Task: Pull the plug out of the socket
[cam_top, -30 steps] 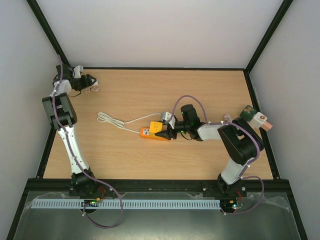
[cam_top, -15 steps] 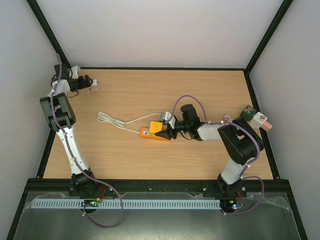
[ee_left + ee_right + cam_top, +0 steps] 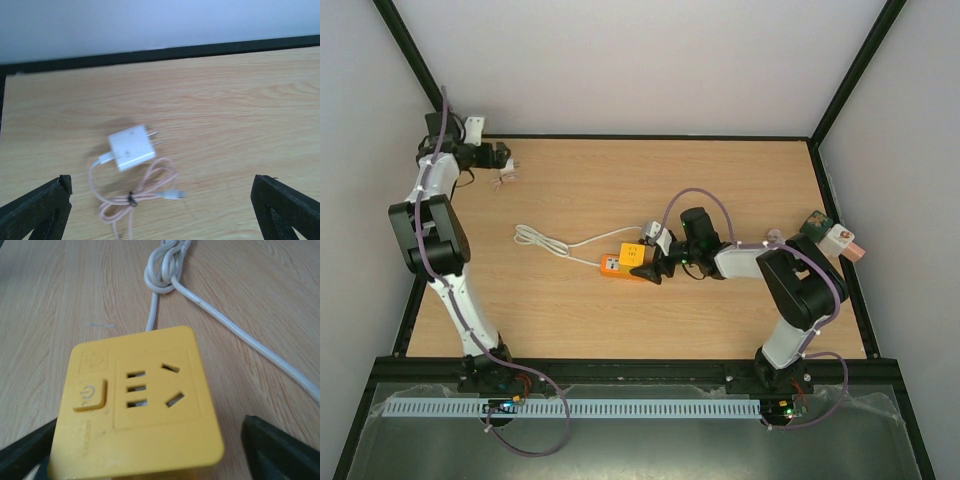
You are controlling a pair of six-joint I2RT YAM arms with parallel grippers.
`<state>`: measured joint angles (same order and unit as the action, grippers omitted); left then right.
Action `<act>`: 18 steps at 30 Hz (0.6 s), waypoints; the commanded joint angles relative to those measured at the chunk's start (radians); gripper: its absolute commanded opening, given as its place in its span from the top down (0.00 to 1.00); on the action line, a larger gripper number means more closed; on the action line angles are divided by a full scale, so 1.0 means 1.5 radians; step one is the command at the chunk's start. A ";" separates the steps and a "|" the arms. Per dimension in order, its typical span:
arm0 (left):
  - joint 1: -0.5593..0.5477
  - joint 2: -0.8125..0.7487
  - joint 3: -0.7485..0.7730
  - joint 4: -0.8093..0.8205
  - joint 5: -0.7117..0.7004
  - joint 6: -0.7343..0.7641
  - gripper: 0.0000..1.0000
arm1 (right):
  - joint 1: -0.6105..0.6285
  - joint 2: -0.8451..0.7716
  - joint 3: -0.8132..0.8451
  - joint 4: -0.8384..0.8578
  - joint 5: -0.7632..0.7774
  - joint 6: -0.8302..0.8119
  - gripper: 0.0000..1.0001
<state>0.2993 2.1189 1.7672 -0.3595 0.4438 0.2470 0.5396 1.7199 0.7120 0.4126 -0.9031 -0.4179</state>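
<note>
1. The yellow socket (image 3: 140, 405) shows a power symbol on its button; the embossed mark above it is unreadable.
2. The socket lies near the centre of the table (image 3: 720, 180), between the spread fingers of the right hand (image 3: 652, 268). Its white cord (image 3: 545, 240) trails toward 9 o'clock.
3. The white plug (image 3: 131, 148), prongs bare, lies at the table's 10 o'clock corner near the black edge rail. It is ahead of the left hand (image 3: 160, 205), whose fingers are apart.
4. Plug and socket are well apart.
</note>
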 commanded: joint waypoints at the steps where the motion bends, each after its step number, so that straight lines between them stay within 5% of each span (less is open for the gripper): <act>1: -0.044 -0.096 -0.070 0.029 -0.004 0.078 0.00 | -0.002 -0.035 0.032 -0.028 0.007 0.003 0.01; 8: -0.062 -0.218 -0.172 0.104 0.111 0.097 0.00 | -0.021 -0.091 0.029 -0.080 0.030 -0.038 0.02; 11: -0.069 -0.233 -0.163 0.023 0.215 0.199 0.00 | -0.030 -0.106 0.038 -0.107 0.053 -0.034 0.02; 18: -0.162 -0.256 -0.191 -0.144 0.240 0.373 0.00 | -0.037 -0.149 0.048 -0.121 0.032 0.024 0.02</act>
<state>0.1471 1.7760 1.5200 -0.4118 0.7208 0.6155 0.4911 1.5402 0.7612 0.2447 -0.8394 -0.4419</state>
